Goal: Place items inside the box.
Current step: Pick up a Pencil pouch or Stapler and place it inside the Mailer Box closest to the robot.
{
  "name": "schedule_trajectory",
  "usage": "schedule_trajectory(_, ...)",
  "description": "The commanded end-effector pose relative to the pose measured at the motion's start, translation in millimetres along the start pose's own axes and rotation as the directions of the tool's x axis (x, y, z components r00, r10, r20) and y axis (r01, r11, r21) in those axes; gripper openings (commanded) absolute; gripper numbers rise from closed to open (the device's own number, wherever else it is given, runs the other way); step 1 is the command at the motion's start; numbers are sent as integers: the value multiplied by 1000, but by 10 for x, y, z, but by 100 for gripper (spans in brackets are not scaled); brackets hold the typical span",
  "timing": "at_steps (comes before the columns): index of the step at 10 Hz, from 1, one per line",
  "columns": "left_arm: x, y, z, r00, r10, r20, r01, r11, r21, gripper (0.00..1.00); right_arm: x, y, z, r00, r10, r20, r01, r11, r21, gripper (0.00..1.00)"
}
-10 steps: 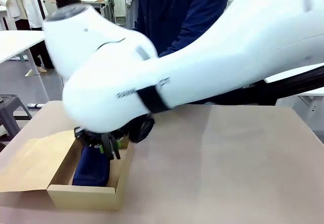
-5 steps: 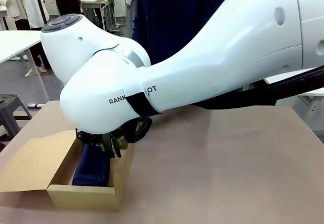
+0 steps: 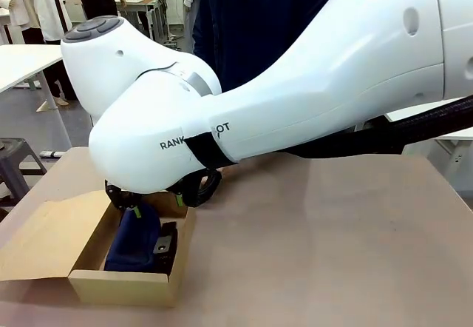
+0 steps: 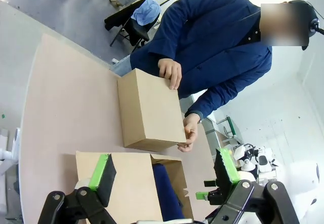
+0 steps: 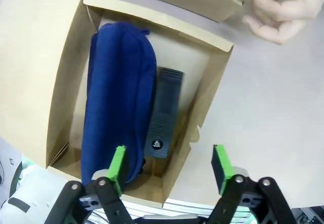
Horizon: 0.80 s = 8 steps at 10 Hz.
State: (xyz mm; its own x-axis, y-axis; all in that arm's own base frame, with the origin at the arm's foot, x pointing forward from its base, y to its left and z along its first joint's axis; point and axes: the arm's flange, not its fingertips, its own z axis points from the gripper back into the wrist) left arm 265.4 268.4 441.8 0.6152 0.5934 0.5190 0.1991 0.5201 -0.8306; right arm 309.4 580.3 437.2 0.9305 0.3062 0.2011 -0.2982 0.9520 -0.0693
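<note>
**A:** The tan worktop (image 3: 332, 238) is running out to a person (image 4: 212, 41) in a dark blue top, who is standing at the far side and steadying a closed carton (image 4: 149, 110) on its edge. One hand (image 4: 171, 73) is resting on top of it.

**B:** And the box we're filling?

**A:** The open box (image 3: 126, 286) is sitting near the robot's left front corner, flap folded outward. The navy pouch (image 5: 119, 97) is lying lengthwise inside it.

**B:** What's just changing there?

**A:** A second ago the right tool (image 3: 157, 206) was sitting just above the box with its green pads drawn in. Now it's hanging just above the rim with its jaws spread wide and nothing between them. A black stapler (image 5: 164, 115) is now lying in the box, pressed alongside the pouch and against the side wall.

**B:** So that's a release.

**A:** I'm reading it that way. The stapler is counting as placed, and two items are now sitting inside.

**B:** The other arm?

**A:** The left tool (image 4: 163, 168) is waiting above the scene, fingers parted and carrying nothing.

**B:** Next?

**A:** Probably the right arm is clearing away for another item. Free space in the box is getting narrow.
</note>
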Motion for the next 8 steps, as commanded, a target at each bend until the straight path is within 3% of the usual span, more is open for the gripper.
schedule_trajectory(1, -9, -2, -2, 1000, -16, 17, 16, 1000, -21, 100, -76, -58, 5, 999, -49, 14, 48, 998, 35, 100)
schedule_trajectory(3, -9, -2, -2, 1000, -16, 17, 16, 1000, -21, 100, -106, -155, 42, 998, -53, 28, 52, 998, 39, 100)
schedule_trajectory(4, -9, -2, -2, 1000, -16, 17, 16, 1000, -21, 100, -128, -319, 105, 996, -77, 54, 75, 996, 46, 100)
schedule_trajectory(5, -9, -2, -2, 1000, -16, 17, 16, 1000, -21, 100, -191, -654, 233, 995, -57, 78, 47, 991, 123, 100)
schedule_trajectory(8, -9, -2, -2, 1000, -16, 17, 16, 1000, -21, 100, -739, -2422, 683, 984, -177, 29, 157, 928, 339, 100)
